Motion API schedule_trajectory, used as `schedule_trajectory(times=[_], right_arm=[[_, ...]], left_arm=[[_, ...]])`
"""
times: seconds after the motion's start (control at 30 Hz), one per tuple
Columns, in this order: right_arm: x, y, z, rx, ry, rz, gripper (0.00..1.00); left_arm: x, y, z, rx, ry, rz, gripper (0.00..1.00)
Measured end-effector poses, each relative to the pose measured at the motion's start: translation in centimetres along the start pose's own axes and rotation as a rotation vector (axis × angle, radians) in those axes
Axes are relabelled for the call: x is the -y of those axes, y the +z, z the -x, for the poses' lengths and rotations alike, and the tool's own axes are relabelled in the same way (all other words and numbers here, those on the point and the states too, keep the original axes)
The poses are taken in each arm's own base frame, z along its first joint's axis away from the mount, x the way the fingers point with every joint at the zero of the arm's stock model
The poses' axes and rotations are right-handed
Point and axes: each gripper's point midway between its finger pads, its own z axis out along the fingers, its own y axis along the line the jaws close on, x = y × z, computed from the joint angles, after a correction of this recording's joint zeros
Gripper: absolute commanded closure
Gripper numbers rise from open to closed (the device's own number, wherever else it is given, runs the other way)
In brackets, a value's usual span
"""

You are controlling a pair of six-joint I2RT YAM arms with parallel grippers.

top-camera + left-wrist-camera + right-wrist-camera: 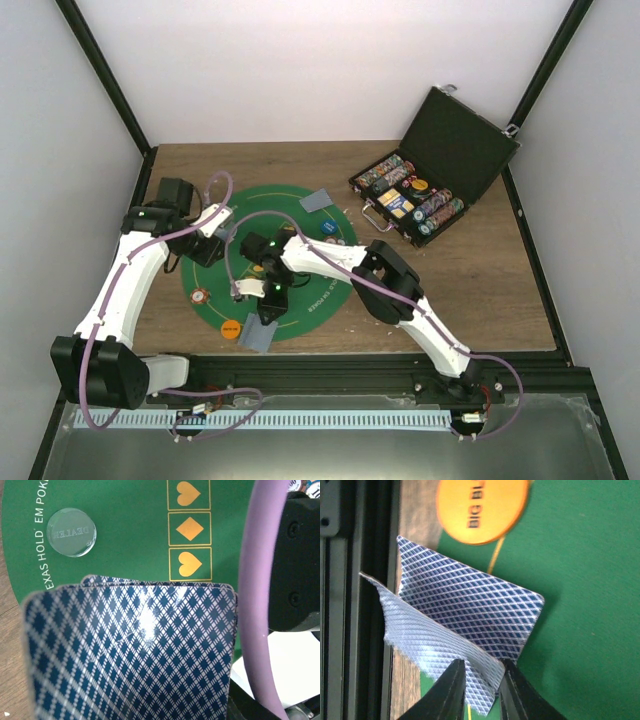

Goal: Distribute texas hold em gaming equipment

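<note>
Left gripper point(207, 243) hangs over the mat's point(125, 510) left half. Its fingers are hidden behind the deck point(130, 655), which fills the wrist view above the felt, so I judge it clamped on that deck. The backs are glossy, blue diamond-lattice, with rounded corners, and the stack is already slightly fanned. Slick cards could slide apart and spill if the grip is light. A clear round dealer button point(71, 531) lies flat on the felt beyond.

Right gripper point(481, 687) opens around one card's corner at the mat's near edge, its fingers no longer closed on it. This thin card bows and tilts up over a second card point(480, 600) lying flat, half on felt and half on the wooden table point(412, 515). A corner hold that small could let it twist or slip, or nudge the lower card toward the rail. An orange disc point(482, 505), matte and flat, sits just beyond.

Far right, the black case point(470, 140) stands open with striped chips point(400, 185) in rows.
</note>
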Motion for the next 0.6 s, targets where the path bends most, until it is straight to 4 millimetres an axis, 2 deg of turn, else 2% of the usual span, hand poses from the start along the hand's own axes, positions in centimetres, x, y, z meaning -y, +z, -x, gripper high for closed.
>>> schedule_trajectory(times=[0.07,0.2,0.33,0.4,0.43,0.47,0.6], right_arm=[[0.3,0.0,-0.1,-0.01,0.004,-0.019,0.51],[0.3,-0.1,0.0,-0.027,0.009,-0.053,0.4],[0.9,-1.2,0.0,-0.037,0.011,-0.141,0.28],[1.1,-2.4,0.1,-0.03,0.014,-0.202,0.16],[1.2,-3.2,0.2,-0.018,0.013,-0.234,0.03],[1.1,-4.1,0.4,-0.003,0.009,-0.265,0.0],[0.3,-9.2,1.8,0.113,0.004,-0.38,0.0]], left_arm=[[0.0,0.0,0.0,0.0,-0.001,0.001,0.62],[-0.1,0.0,0.0,-0.002,-0.001,0.002,0.62],[-0.1,-0.1,0.0,0.001,0.004,0.003,0.62],[0.0,-0.2,0.0,0.004,0.009,0.004,0.62],[0.0,-0.2,0.0,0.004,0.01,0.005,0.62],[0.0,-0.2,0.0,0.004,0.012,0.005,0.62],[0.0,-0.2,0.0,0.004,0.016,0.004,0.62]])
